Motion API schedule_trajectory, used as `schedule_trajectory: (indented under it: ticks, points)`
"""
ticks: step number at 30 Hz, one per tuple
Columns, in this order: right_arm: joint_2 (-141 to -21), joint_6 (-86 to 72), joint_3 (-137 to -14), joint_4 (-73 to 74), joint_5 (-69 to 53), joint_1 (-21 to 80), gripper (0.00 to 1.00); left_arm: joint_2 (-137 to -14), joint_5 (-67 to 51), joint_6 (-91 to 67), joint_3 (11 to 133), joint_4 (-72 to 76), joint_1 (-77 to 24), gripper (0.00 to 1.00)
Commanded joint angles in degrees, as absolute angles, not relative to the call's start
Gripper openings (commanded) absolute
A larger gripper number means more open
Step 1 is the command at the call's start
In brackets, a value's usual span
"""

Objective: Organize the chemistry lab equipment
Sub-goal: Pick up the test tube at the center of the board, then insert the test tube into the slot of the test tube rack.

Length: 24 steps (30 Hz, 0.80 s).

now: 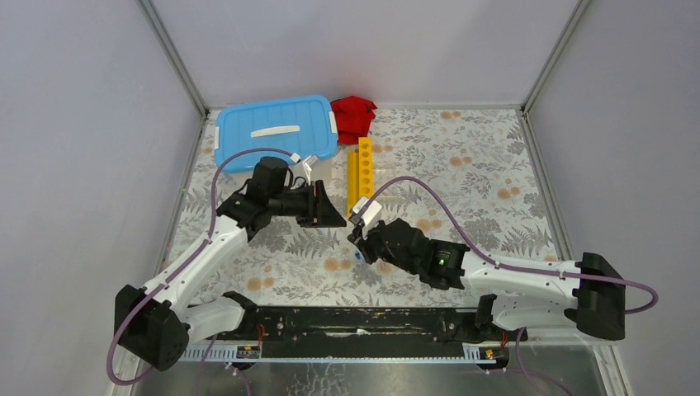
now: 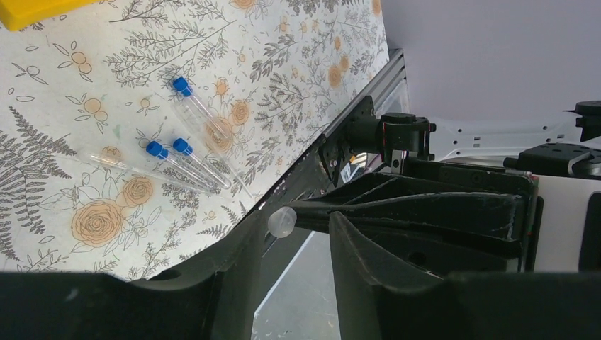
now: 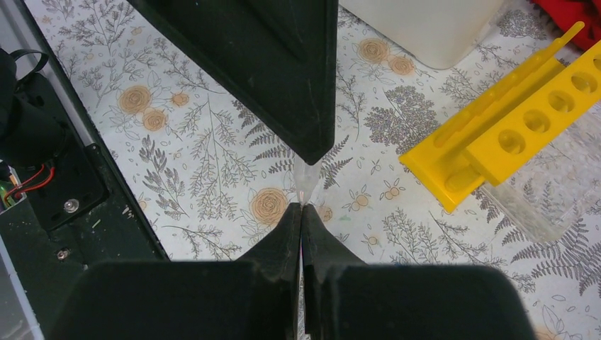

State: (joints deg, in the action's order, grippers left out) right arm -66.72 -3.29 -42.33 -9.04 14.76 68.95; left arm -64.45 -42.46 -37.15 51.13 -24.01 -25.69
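Right gripper (image 3: 302, 207): jaws closed, pinching a clear tube (image 3: 306, 180) above the desk (image 3: 212, 163). Left gripper (image 2: 296, 228): jaws apart, tube's tip at their mouth, no grip evident. Three capped tubes (image 2: 202, 124) lie loose; yellow rack (image 3: 538, 106) holes show empty. Judged early stage.

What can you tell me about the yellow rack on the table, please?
The rack is long, bright yellow and looks like plastic: a bar with a row of round holes beside a thinner plain strip, joined at the near end. It lies on the floral table, running away from the arms, just right of the blue-lidded tub, its far end by the red cloth. A clear holder appears to rest against it. Neither arm holds it.
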Motion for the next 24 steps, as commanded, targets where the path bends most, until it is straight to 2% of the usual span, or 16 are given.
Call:
schedule_trajectory:
  ticks: [1,8,13,24]
  points:
    - [-67.2,-2.4,-44.1,-11.8,13.1,68.1,0.01,-64.8,-45.4,-35.0,50.6,-22.5,-25.2,0.44]
    - [-68.0,-2.4,-44.7,-12.0,12.3,67.9,0.01,-65.5,-46.2,-34.9,49.6,-21.9,-25.2,0.39]
    - [-68.2,-2.4,-44.8,-12.2,12.0,67.7,0.01,-65.4,-46.0,-34.6,48.7,-21.6,-25.1,0.29]
    - [-68.0,-3.0,-44.7,-12.4,11.1,67.5,0.01,-65.9,-44.4,-34.7,48.7,-20.9,-25.1,0.15]
